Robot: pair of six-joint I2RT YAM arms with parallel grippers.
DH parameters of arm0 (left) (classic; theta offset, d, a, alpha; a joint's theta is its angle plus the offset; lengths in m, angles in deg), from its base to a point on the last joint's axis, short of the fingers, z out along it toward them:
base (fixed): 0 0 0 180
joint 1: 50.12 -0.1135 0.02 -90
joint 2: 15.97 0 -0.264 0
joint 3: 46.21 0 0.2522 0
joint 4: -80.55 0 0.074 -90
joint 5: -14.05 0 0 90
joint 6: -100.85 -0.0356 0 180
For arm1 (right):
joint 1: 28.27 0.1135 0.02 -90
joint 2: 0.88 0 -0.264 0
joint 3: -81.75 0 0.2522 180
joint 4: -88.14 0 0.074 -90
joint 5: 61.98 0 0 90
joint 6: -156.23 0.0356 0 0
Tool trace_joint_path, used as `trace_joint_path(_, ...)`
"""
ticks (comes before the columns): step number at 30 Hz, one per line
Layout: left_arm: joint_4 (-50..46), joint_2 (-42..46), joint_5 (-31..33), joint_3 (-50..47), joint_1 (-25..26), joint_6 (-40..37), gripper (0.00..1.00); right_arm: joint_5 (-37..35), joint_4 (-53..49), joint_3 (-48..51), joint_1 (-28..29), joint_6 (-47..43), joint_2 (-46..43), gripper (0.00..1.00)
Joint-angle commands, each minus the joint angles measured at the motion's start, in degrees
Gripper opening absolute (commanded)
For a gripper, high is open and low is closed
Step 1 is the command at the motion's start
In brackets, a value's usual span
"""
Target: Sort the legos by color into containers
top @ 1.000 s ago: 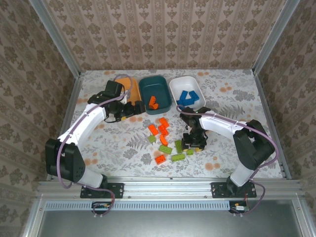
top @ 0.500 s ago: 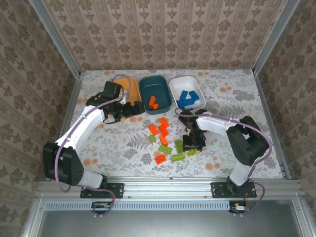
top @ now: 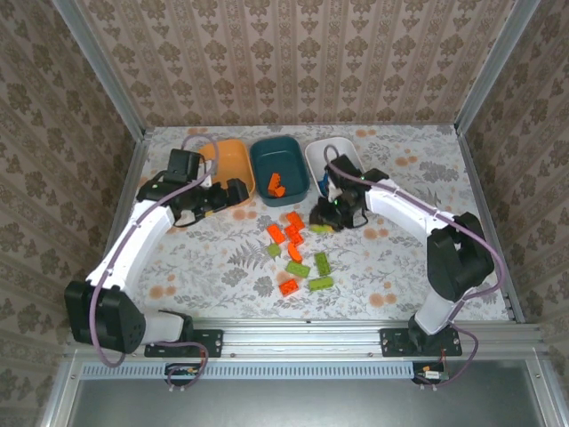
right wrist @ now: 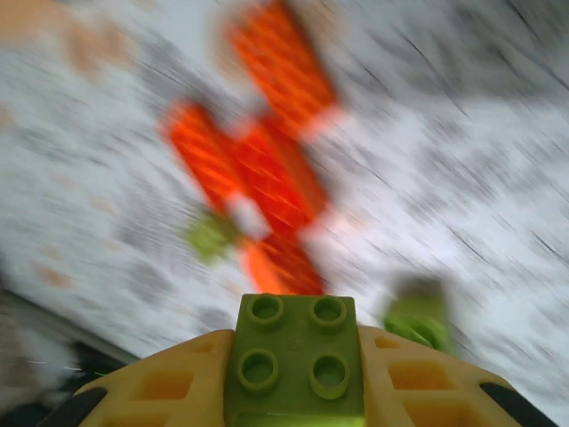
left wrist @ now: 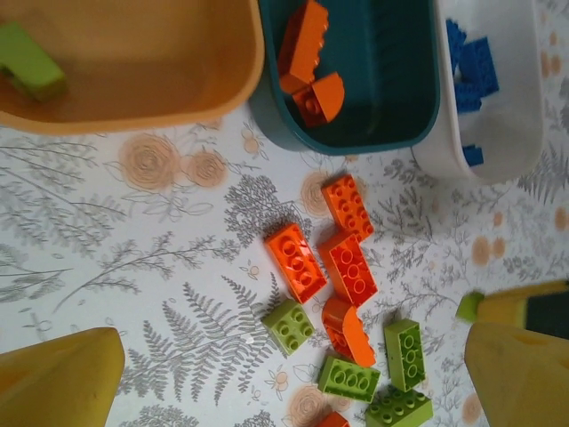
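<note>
The tabletop, covered in a floral print, carries everything. The left arm rises from the near left corner toward the far edge. The right arm bends from the near right corner in toward the middle.

Three bowls stand in a row close to the far edge, each just beside the next: the orange bowl on the left, the teal bowl in the middle and the white bowl on the right.

The left pincer is at the near rim of the orange bowl. The left wrist view shows its yellow fingers spread wide with nothing between them.

The right pincer is just on the near side of the teal and white bowls. It is pinching the held brick, a lime piece with four studs.

Of the legos, one lime piece lies at the left end of the orange bowl. Two orange pieces lie in the teal bowl and several blue ones in the white bowl. The rest lie loose in the middle of the tabletop, on the near side of the teal bowl. There the orange ones cluster closer to the bowls and the lime ones lie toward the near edge.
</note>
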Motion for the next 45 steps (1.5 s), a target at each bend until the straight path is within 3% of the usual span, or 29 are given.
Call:
trace_joint_path(1, -0.83, 4.30, 0.36, -1.27, -2.00, 1.03, 1.00, 13.54, 18.79, -8.02, 0.01, 13.35, 9.80, 0.29)
trace_joint_path(5, -2.06, 7.10, -0.44, -2.30, -3.89, 0.73, 1.00, 15.36, 21.91, -23.12, 1.39, 17.31, 21.75, 0.29)
trace_joint_path(12, -4.43, 11.49, -1.50, -4.43, -7.47, -0.27, 1.00, 16.23, 13.43, -54.04, 3.79, 18.67, 41.73, 0.30)
trace_joint_path(14, -4.95, 12.14, -1.50, -4.62, -8.03, -0.66, 1.00, 16.45, 11.71, -62.51, 4.41, 19.85, 46.81, 0.37)
trace_joint_path(16, -4.92, 12.28, -1.65, -4.54, -8.32, -0.73, 1.00, 16.41, 11.33, -69.48, 4.62, 21.95, 51.52, 0.53)
trace_joint_path(22, -4.58, 11.71, -2.27, -4.22, -8.56, -0.86, 1.00, 16.08, 11.31, -74.94, 4.01, 22.88, 52.92, 0.57)
trace_joint_path(26, -3.04, 10.77, -3.06, -4.99, -8.54, 0.00, 1.00, 13.68, 1.19, -71.33, 3.02, 14.51, 46.78, 0.58)
trace_joint_path(29, -2.31, 9.47, -2.79, -4.72, -7.73, -0.01, 1.00, 10.66, -3.03, -60.07, 1.94, 8.07, 37.95, 0.58)
trace_joint_path(35, -9.10, -1.66, 1.44, 2.73, 2.75, -6.58, 1.00, 2.09, -9.33, -33.67, -0.60, -1.55, 18.90, 0.57)
trace_joint_path(38, -9.22, -6.55, 3.24, 4.85, 8.02, -6.77, 1.00, -2.69, -16.76, -25.04, -0.58, -8.56, 12.94, 0.55)
trace_joint_path(41, -6.49, -9.39, 2.90, 4.81, 9.74, -4.06, 1.00, -6.68, -22.39, -16.74, 0.32, -13.54, 8.66, 0.55)
trace_joint_path(45, -2.94, -11.08, -0.08, 4.15, 9.72, -1.59, 1.00, -9.30, -22.22, -6.49, 2.67, -15.17, 4.15, 0.56)
